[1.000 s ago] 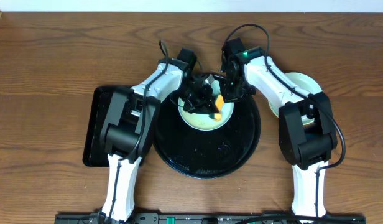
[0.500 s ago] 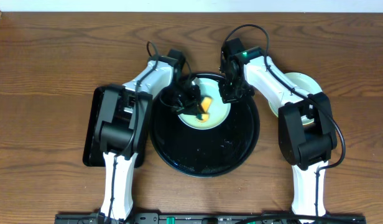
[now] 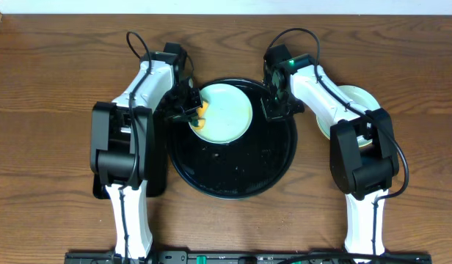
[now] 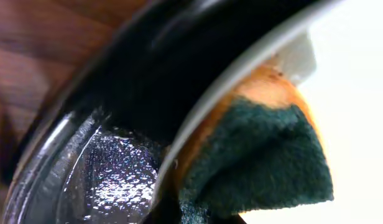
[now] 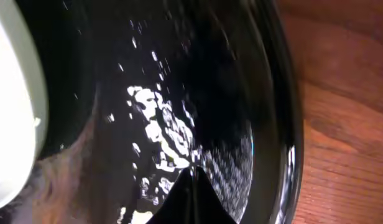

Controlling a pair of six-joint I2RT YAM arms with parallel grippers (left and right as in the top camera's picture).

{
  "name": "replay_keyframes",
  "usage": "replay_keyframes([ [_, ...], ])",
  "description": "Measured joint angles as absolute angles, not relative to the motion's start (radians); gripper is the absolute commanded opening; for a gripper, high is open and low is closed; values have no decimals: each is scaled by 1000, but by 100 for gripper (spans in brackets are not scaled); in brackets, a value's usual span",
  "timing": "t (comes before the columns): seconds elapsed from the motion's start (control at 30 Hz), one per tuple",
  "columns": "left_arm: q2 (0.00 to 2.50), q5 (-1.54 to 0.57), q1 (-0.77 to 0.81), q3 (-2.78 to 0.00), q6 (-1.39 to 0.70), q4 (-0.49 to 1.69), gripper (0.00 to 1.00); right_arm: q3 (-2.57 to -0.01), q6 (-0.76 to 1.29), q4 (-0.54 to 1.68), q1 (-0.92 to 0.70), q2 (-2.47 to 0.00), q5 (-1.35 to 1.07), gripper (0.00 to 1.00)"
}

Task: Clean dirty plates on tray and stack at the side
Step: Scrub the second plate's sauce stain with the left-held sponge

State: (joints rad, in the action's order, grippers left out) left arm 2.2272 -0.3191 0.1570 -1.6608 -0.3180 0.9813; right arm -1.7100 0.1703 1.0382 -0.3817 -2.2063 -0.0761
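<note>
Round black tray [image 3: 233, 180] sits mid-table, glossy, floor wet with droplets and streaks. Near half of it bare.

One pale plate [image 3: 230, 114] lies flat on the tray's far half, toward the left side, its far edge close to the tray rim. Face shows faint yellowish smears from overhead.

Left claw [image 3: 191, 111] is at the plate's left edge, pinching a sponge [image 3: 202, 119]. Left wrist view: orange body, dark green scouring face, sponge pressed over the plate's rim with the green side toward the camera. The claw's own fingers are barely visible there.

Right claw [image 3: 276, 106] is at the tray's far-right rim, apart from the plate. Right wrist view: fingers pressed together into one dark point, only a thin seam between them, nothing seen in the grip, tip over the wet tray floor just inside the rim.

Second pale plate [image 3: 352, 99] rests on the table [image 3: 50, 88] right of the tray, off it, partly hidden by the right arm. Whether more than one is stacked there cannot be told.

Rectangular black tray [image 3: 158, 172] lies left of the round one, mostly covered by the left arm.
</note>
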Motion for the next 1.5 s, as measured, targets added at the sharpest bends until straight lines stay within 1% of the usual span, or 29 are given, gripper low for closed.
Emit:
replay_keyframes([
  [0.07, 2226, -291, 167, -1664, -318, 986, 7, -1710, 170, 1037, -382, -2206, -73, 4],
  [0.1, 2226, -279, 173, -1665, -318, 987, 7, -1710, 170, 1035, -382, -2206, -71, 18],
  [0.13, 2226, -269, 178, -1667, -318, 989, 7, -1710, 169, 1034, -382, -2206, -70, 38],
  [0.17, 2226, -259, 182, -1668, -317, 989, 7, -1710, 165, 1031, -382, -2206, -70, 49],
  [0.2, 2226, -251, 187, -1668, -316, 989, 7, -1710, 165, 1024, -382, -2206, -70, 71],
  [0.23, 2225, -241, 192, -1669, -314, 990, 7, -1710, 159, 1018, -382, -2206, -70, 84],
  [0.3, 2225, -219, 204, -1670, -308, 990, 7, -1709, 147, 994, -384, -2206, -76, 89],
  [0.33, 2225, -205, 212, -1671, -304, 991, 7, -1709, 136, 980, -387, -2206, -101, 96],
  [0.53, 2222, -122, 258, -1673, -280, 991, 7, -1709, 112, 938, -414, -2206, -111, 92],
  [0.57, 2222, -110, 265, -1673, -274, 991, 7, -1709, 110, 938, -414, -2206, -113, 77],
  [0.6, 2222, -101, 273, -1673, -260, 991, 7, -1709, 109, 938, -416, -2206, -112, 68],
  [0.63, 2221, -97, 277, -1673, -255, 993, 7, -1709, 102, 937, -418, -2206, -114, 66],
  [0.67, 2221, -94, 280, -1673, -249, 996, 7, -1709, 101, 936, -421, -2206, -119, 72],
  [0.7, 2221, -93, 283, -1673, -244, 997, 8, -1709, 104, 932, -423, -2206, -131, 85],
  [0.73, 2221, -90, 286, -1673, -237, 999, 7, -1709, 100, 921, -426, -2206, -149, 92],
  [0.77, 2221, -90, 288, -1673, -233, 1001, 8, -1709, 102, 908, -427, -2206, -170, 92],
  [0.87, 2221, -91, 293, -1674, -228, 1010, 8, -1710, 117, 864, -430, -2206, -242, 89],
  [0.9, 2221, -92, 294, -1674, -227, 1012, 8, -1710, 127, 852, -430, -2206, -267, 85],
  [0.97, 2221, -95, 297, -1674, -227, 1018, 7, -1710, 159, 831, -436, -2206, -301, 68],
  [1.0, 2221, -95, 297, -1674, -227, 1019, 8, -1710, 179, 822, -440, -2206, -313, 65],
  [1.1, 2221, -99, 298, -1674, -227, 1022, 8, -1710, 228, 797, -458, -2206, -330, 68],
  [1.13, 2221, -99, 298, -1674, -227, 1023, 8, -1710, 244, 791, -466, -2206, -330, 66],
  [1.17, 2221, -100, 299, -1674, -226, 1024, 8, -1710, 258, 790, -477, -2206, -320, 59],
  [1.2, 2221, -101, 299, -1674, -226, 1026, 8, -1710, 276, 792, -484, -2206, -305, 58],
  [1.3, 2222, -102, 299, -1673, -223, 1044, 8, -1710, 323, 792, -500, -2206, -268, 66],
  [1.33, 2222, -103, 299, -1672, -223, 1047, 8, -1710, 333, 791, -506, -2206, -260, 62],
  [1.37, 2222, -104, 299, -1671, -220, 1052, 8, -1710, 350, 792, -516, -2206, -246, 45],
  [1.4, 2222, -105, 299, -1671, -220, 1055, 7, -1710, 366, 795, -527, -2206, -224, 37],
  [1.5, 2222, -105, 299, -1670, -212, 1068, 8, -1708, 402, 802, -533, -2206, -166, 32],
])
